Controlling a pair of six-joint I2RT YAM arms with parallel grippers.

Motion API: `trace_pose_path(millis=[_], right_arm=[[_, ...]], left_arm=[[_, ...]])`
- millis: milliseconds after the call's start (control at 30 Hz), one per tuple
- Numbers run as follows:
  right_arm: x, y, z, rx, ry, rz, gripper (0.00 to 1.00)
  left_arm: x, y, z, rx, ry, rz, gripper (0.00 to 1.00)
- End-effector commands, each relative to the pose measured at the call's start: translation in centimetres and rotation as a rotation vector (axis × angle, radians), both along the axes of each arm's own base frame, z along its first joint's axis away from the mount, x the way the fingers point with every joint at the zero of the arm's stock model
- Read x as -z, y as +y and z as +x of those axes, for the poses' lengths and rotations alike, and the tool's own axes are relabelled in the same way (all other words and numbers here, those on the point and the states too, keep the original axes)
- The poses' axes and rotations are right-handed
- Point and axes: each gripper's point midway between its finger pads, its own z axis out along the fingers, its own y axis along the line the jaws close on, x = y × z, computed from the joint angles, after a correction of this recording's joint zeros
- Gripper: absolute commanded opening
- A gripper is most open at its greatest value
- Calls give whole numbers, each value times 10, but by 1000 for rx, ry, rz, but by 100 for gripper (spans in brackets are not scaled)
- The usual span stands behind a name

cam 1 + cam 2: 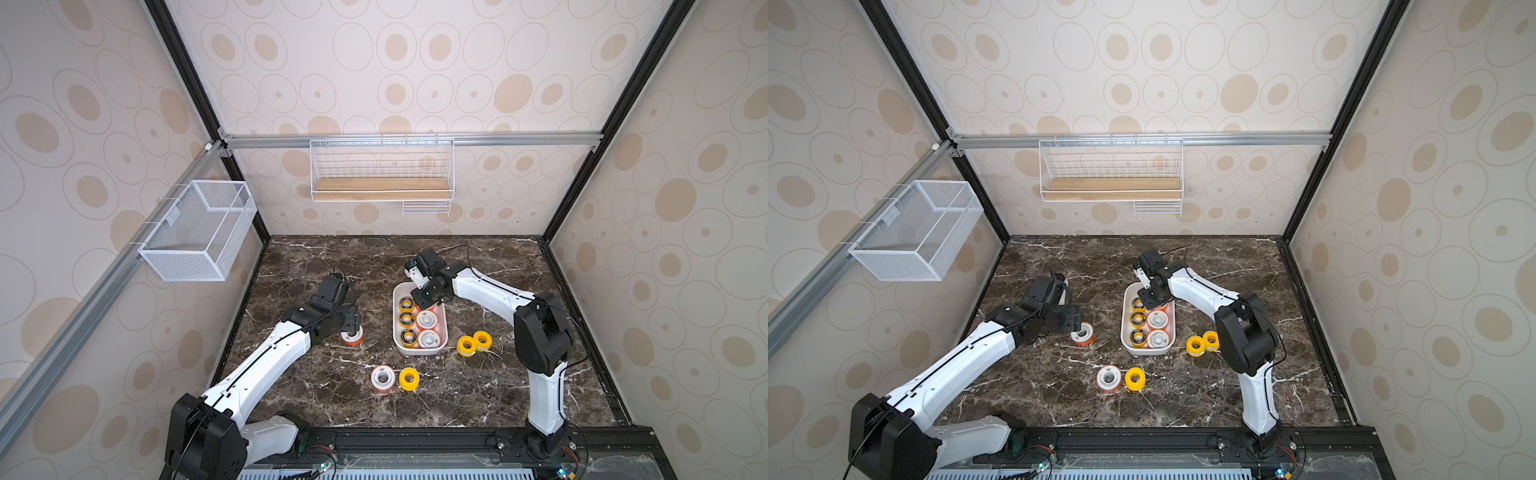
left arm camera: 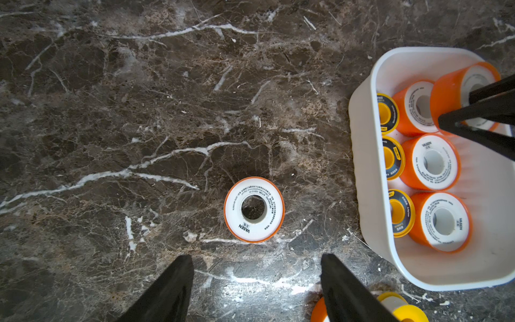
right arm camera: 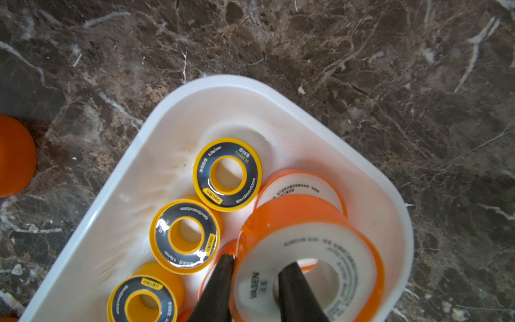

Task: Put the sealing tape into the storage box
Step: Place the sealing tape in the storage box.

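Six spools in storage box (image 1: pixel 417 351): three yellow dark-centred spools (image 1: pixel 403 320) in a row along one long wall, three white-faced spools (image 1: pixel 430 318) beside them, all lying flat on the box floor
Seventh spool (image 3: pixel 354 264): white face, orange rim, raised over the far end of the box, above one of the white-faced three; not yet let go
Contact below: cannot tell from these views whether the seventh spool already rests on the one under it
Right hand (image 3: pixel 259 262): pinching the seventh spool through its wall, one finger in the centre hole, the other on the outer rim
Left hand (image 2: pixel 255 257): spread wide and empty, hovering over the tabletop (image 2: pixel 111 111) near the lone white-faced spool (image 2: pixel 274 209), not touching it
Left on tabletop: five spools; the lone white-faced spool beside the box, a near white-faced spool (image 1: pixel 379 374) just beside a near yellow spool (image 1: pixel 404 380) on the robot's side of the box, and a yellow pair (image 1: pixel 473 343) on the box's other flank
Progress (judgement): roughly half stored; a release completes the seventh, then five pick-ups remain
Room in box (judgement): floor nearly covered, so later spools will likely have to stack
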Motion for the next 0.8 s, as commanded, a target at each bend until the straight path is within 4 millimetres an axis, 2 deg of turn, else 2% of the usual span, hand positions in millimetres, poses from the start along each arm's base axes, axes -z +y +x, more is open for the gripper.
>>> trace_pose_path(millis=[0,267,467,533,600,767], right_arm=[[4,-5,3,12,15,-35,27],[11,-6,10,26,27,-50,27],[17,-6,11,25,38,-66,30],[18,-7,12,29,42,-71,33],[18,-8,12,33,43,-74,41],[11,-7,10,29,35,-58,50]], left_arm=[[-2,2,2,-6,-10,3,76],[-3,2,1,-6,-10,1,76],[-3,2,1,-7,-10,2,76],[-3,3,1,-8,-12,3,76],[-2,3,1,-9,-10,6,76],[-2,3,2,-9,-10,6,76]])
